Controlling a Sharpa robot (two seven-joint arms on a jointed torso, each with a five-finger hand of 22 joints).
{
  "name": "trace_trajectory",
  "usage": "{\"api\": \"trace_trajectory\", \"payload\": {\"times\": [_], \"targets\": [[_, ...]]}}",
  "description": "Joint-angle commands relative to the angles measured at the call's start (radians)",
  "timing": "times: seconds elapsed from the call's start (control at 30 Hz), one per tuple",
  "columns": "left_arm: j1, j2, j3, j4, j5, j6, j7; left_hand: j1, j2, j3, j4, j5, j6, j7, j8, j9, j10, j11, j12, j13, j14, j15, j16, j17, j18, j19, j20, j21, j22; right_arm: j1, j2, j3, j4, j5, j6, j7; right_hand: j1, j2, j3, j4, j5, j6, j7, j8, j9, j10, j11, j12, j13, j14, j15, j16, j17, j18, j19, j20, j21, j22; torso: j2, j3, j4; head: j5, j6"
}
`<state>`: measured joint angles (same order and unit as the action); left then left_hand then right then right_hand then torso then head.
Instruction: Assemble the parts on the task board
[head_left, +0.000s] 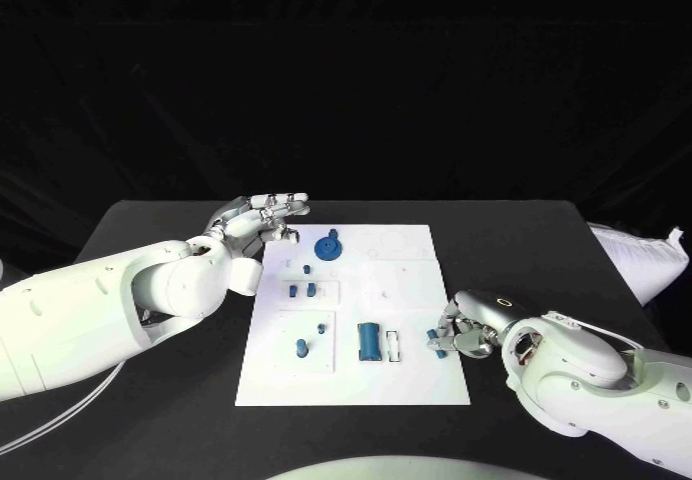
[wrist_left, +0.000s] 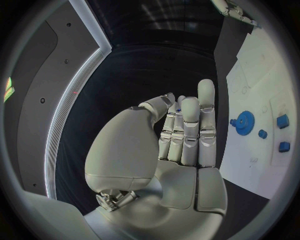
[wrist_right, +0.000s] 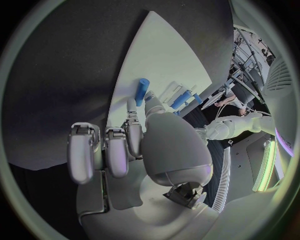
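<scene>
From the head view, the board (head_left: 353, 312) lies mid-counter (head_left: 548, 250) with a gear (head_left: 330, 246) near its far left corner and a block (head_left: 369, 341) toward the near side. The left hand (head_left: 260, 222) hovers at the far left corner, fingers together, holding nothing. The right hand (head_left: 464, 335) sits at the board's right edge, nipping a peg (head_left: 436, 343).

Left wrist: left hand (wrist_left: 181, 132) fingers upright and close, gear (wrist_left: 244, 122) beside them on the board (wrist_left: 262, 70).

Right wrist: right hand (wrist_right: 134, 145) fingertips on the peg (wrist_right: 142, 91) over the board (wrist_right: 156, 55).
</scene>
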<state>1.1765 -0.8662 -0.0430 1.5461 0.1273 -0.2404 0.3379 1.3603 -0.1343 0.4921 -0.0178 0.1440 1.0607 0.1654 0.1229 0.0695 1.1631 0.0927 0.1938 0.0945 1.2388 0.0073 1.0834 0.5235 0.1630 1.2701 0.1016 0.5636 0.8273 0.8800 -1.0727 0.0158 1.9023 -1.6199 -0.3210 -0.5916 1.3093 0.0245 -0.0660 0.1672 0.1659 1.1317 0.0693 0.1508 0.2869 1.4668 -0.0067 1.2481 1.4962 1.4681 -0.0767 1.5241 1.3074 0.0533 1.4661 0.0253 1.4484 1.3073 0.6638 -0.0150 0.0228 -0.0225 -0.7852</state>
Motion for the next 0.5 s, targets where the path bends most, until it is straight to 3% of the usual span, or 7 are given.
{"api": "trace_trajectory", "payload": {"times": [0.03, 0.3, 0.5], "targets": [[0.0, 0.0, 0.001, 0.002, 0.002, 0.019, 0.003, -0.002, 0.01, -0.003, -0.004, 0.004, -0.003, 0.004, 0.005, -0.001, -0.006, 0.0, 0.006, 0.002, -0.009, -0.002, -0.005, -0.003, 0.019, -0.009, 0.001, -0.005, -0.002, -0.007, 0.012, -0.004, -0.005, -0.077, 0.085, 0.0, 0.021, -0.014, 0.009, -0.01, -0.014, 0.014, -0.003, -0.003, -0.002, 0.013, -0.005, 0.004, -0.103, 0.086, -0.001, 0.003, 0.182, -0.013, 0.038, 0.004, 0.004, 0.102, 0.0, 0.0, 0.0003, 0.001, -0.001], [0.0, 0.0, 0.001, 0.002, 0.002, 0.019, 0.002, -0.002, 0.01, -0.003, -0.004, 0.004, -0.003, 0.004, 0.005, -0.001, -0.006, 0.0, 0.006, 0.002, -0.009, -0.002, -0.005, -0.003, 0.019, -0.009, 0.001, -0.005, -0.002, -0.013, 0.031, -0.007, -0.013, -0.185, 0.185, -0.006, 0.067, -0.023, 0.035, -0.044, -0.07, 0.024, -0.005, -0.011, -0.006, 0.011, -0.009, -0.002, -0.103, 0.087, -0.005, 0.004, 0.185, -0.014, 0.039, 0.0, 0.007, 0.106, 0.0, -0.0004, 0.0005, 0.003, -0.003], [0.0, 0.0, 0.001, 0.003, 0.002, 0.019, 0.002, -0.002, 0.01, -0.003, -0.004, 0.004, -0.003, 0.004, 0.005, -0.001, -0.006, 0.0, 0.006, 0.002, -0.009, -0.002, -0.005, -0.003, 0.019, -0.009, 0.001, -0.005, -0.002, -0.015, 0.036, -0.008, -0.015, -0.239, 0.244, -0.009, 0.089, -0.026, 0.052, -0.062, -0.077, 0.028, -0.006, -0.016, -0.008, 0.011, -0.01, -0.004, -0.103, 0.087, -0.005, 0.006, 0.189, -0.015, 0.04, -0.001, 0.009, 0.11, 0.0, -0.0002, -0.0008, 0.003, -0.003]]}}
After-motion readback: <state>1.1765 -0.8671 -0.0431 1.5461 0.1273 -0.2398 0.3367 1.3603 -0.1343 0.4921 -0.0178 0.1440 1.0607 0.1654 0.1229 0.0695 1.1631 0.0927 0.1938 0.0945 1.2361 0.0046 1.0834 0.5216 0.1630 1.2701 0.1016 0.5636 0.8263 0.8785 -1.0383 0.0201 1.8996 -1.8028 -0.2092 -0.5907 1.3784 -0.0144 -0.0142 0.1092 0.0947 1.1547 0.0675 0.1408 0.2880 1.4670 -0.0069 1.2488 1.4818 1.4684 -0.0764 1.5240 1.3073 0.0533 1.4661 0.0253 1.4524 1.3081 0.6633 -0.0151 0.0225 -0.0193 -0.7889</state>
